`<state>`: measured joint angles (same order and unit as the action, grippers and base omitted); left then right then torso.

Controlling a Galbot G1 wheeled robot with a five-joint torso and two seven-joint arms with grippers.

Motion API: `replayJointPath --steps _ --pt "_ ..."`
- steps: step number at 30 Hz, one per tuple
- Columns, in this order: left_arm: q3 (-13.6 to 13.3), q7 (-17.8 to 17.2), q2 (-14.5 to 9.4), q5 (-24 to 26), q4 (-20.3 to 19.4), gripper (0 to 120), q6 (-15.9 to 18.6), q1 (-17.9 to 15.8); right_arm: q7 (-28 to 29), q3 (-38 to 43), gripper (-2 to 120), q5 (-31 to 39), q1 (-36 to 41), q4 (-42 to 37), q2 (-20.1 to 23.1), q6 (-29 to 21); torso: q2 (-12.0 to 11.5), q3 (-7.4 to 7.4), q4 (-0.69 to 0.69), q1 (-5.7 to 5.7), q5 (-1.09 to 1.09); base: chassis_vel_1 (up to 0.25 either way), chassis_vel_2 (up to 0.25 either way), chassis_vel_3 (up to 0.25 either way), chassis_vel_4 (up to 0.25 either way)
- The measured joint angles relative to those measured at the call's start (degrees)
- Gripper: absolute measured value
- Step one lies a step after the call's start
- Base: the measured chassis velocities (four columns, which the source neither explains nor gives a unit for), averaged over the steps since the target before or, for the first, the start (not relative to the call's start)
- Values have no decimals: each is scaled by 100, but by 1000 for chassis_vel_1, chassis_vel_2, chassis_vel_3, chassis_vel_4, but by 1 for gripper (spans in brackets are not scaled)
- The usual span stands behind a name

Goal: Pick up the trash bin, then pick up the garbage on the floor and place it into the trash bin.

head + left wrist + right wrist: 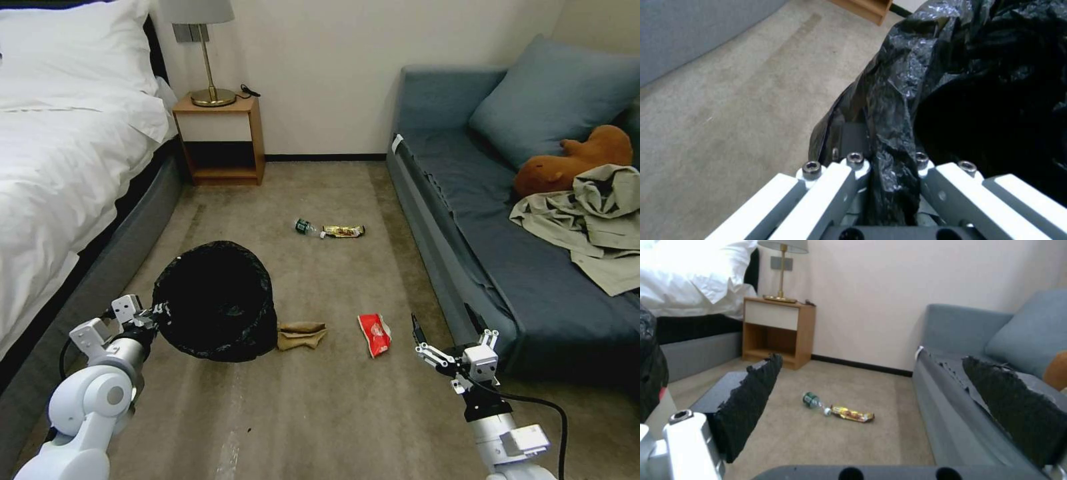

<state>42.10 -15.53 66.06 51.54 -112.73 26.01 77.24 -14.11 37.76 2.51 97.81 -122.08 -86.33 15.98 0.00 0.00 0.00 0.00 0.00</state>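
While left gripper (159,311) clamps trash bin (217,300) | bottle (305,228) label green, unreadable

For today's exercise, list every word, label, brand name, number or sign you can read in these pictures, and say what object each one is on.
No text can be read.
Small bottle: green label, print too small to read.
Gold-yellow wrapper: printed pattern, blurred.
Red snack packet: white marking, illegible.
Crumpled brown paper bag: no print showing.
Trash bin, gripped at its rim by the left gripper: plain black liner, no writing.
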Motion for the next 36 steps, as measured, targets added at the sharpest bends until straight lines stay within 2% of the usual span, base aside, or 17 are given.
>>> replayJointPath --steps 15,26,32,35,36 --pt "9 -10 -4 18 -10 3 -14 -3 -5 -31 100 -17 3 2 -20 17 0 0 0 0 0 -134 134 134 -135" --pt "17 -14 2 23 -12 3 -25 -1 -76 -119 100 -55 -54 181 -3 245 0 0 -1 0 0 -148 148 152 -142" --pt "14 -17 49 4 -80 3 -26 52 -17 -222 100 21 -138 302 201 192 0 0 0 0 0 -68 43 43 -62" --pt "-5 -26 89 -34 -127 3 -26 96 250 -457 100 256 -113 323 596 -226 0 0 1 0 1 0 0 0 0" --pt "-5 -26 89 -34 -127 3 -26 96 250 -457 100 256 -113 323 596 -226 0 0 1 0 1 0 0 0 0"
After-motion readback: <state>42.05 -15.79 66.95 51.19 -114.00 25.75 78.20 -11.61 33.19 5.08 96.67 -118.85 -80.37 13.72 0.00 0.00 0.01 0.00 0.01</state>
